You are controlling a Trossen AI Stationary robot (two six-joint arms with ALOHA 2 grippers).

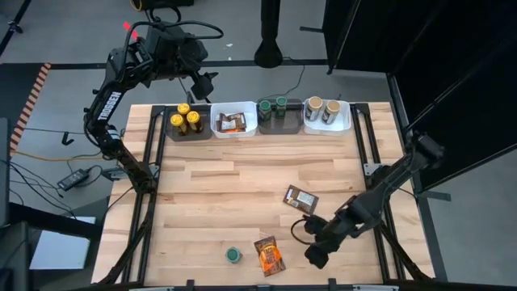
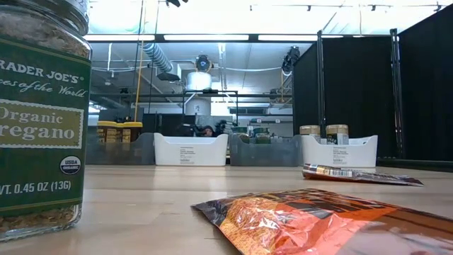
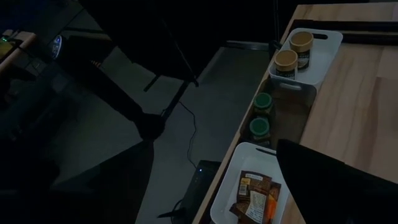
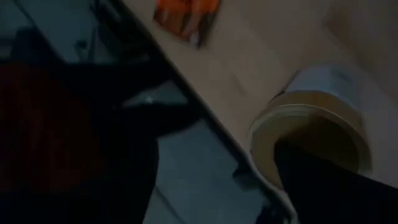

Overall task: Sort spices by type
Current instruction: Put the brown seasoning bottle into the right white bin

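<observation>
On the bare table lie a green-lidded jar (image 1: 233,255), an orange packet (image 1: 269,255) and a brown packet (image 1: 300,198). The low view shows that jar (image 2: 39,120) up close, labelled oregano. My right gripper (image 1: 317,252) is low near the table's front edge, open, and hides what is under it from above. Its wrist view shows a tan-lidded jar (image 4: 311,124) at the table's edge, with one finger (image 4: 339,186) in front of the lid. My left gripper (image 1: 203,87) hangs open above the far bins, holding nothing. My right gripper comes slanting down at the tan-lidded jar, and one finger covers part of the lid's rim (image 4: 292,155). Whether it touches the jar I cannot tell.
Along the far edge stand several bins: a dark one with yellow-lidded jars (image 1: 187,120), a white one with packets (image 1: 234,121), a dark one with green-lidded jars (image 1: 279,109), and a white one with tan-lidded jars (image 1: 325,111). The table's middle is bare wood.
</observation>
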